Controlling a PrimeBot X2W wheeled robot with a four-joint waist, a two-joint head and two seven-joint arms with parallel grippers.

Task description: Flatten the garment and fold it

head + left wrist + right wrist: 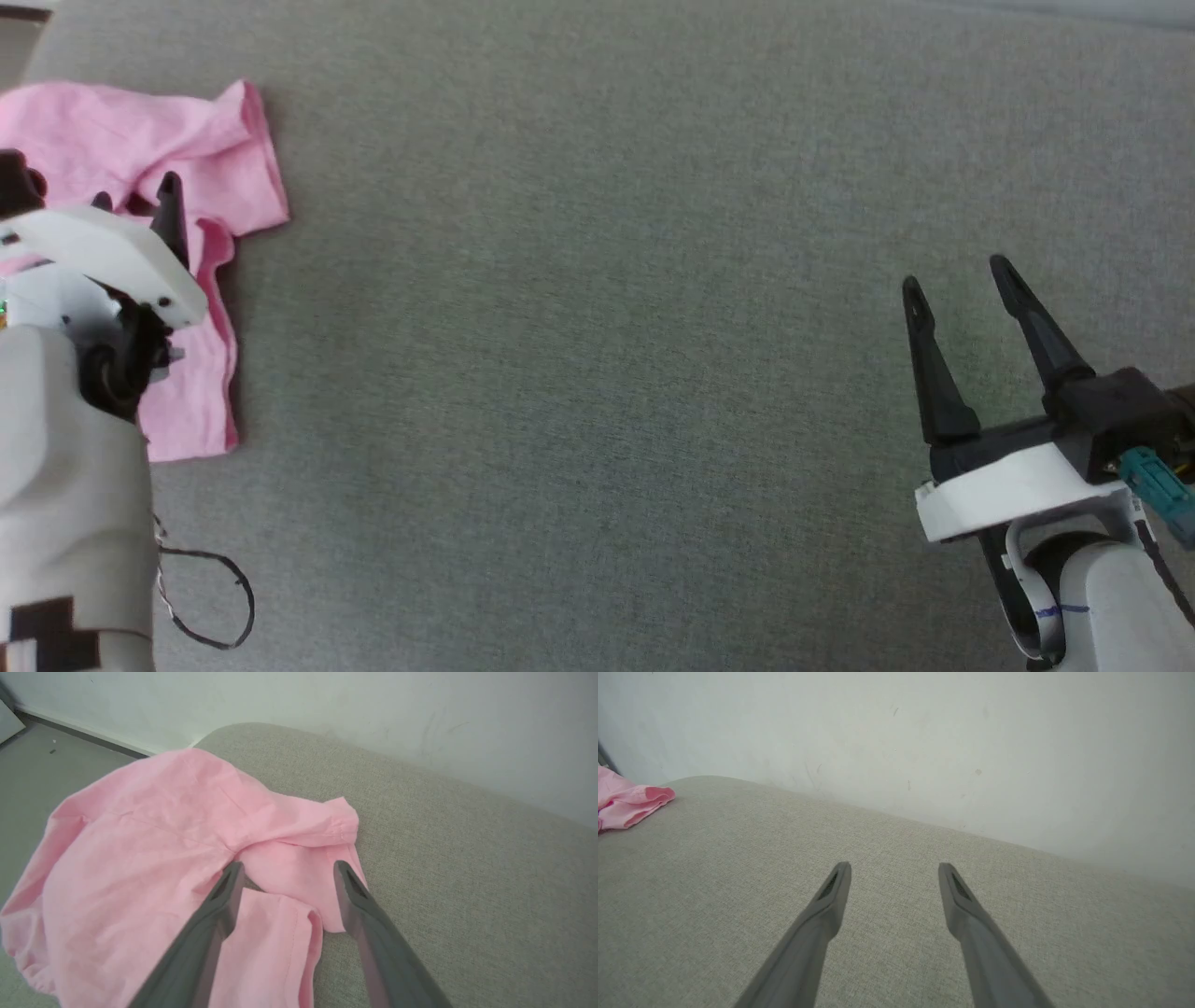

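The pink garment (140,159) lies crumpled at the far left of the grey padded surface (607,327), partly under my left arm. In the left wrist view the garment (140,849) spreads in folds, one hemmed edge curling toward the surface's corner. My left gripper (287,870) hovers open over it, fingertips spread above a fold, with nothing held between them. In the head view the left gripper (135,196) is half hidden by its white wrist. My right gripper (957,280) stands open at the right over bare fabric, far from the garment (626,802).
A pale wall (924,742) rises just behind the padded surface. The floor (42,774) shows beyond the surface's rounded left corner, close to the garment. A thin dark cable (224,597) loops beside my left forearm.
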